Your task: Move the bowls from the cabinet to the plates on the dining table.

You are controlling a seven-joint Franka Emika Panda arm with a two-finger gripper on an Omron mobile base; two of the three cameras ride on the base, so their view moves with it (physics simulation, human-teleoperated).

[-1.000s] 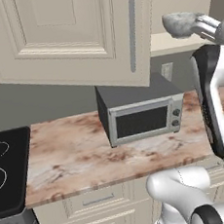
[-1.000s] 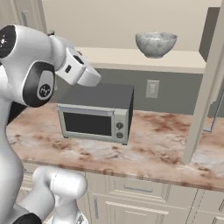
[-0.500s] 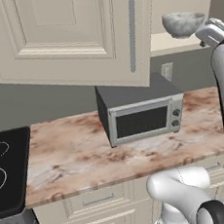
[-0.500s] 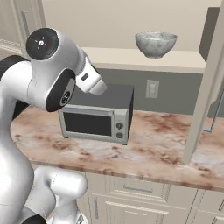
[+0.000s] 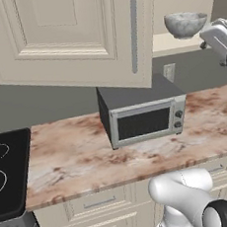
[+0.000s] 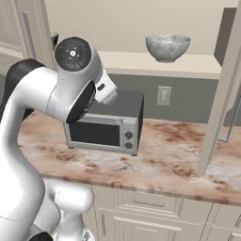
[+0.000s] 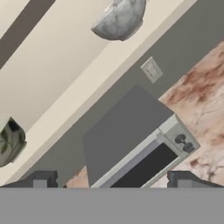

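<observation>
Cabinet [image 6: 141, 28] stands open above the microwave [image 5: 143, 115], one bowl [image 6: 167, 47] on its shelf. Gripper [image 7: 111, 181], jaws spread and empty, is well apart; reaching up carelessly could knock the bowl off.

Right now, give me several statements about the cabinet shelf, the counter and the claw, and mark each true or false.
1. A bowl stands on the open cabinet shelf. True.
2. The claw grips the bowl. False: it is open and holds nothing, with the bowl far from it.
3. The microwave sits on the marble counter. True.
4. The microwave door hangs open. False: it is shut.
5. The bowl lies tipped on its side. False: it stands upright.
</observation>
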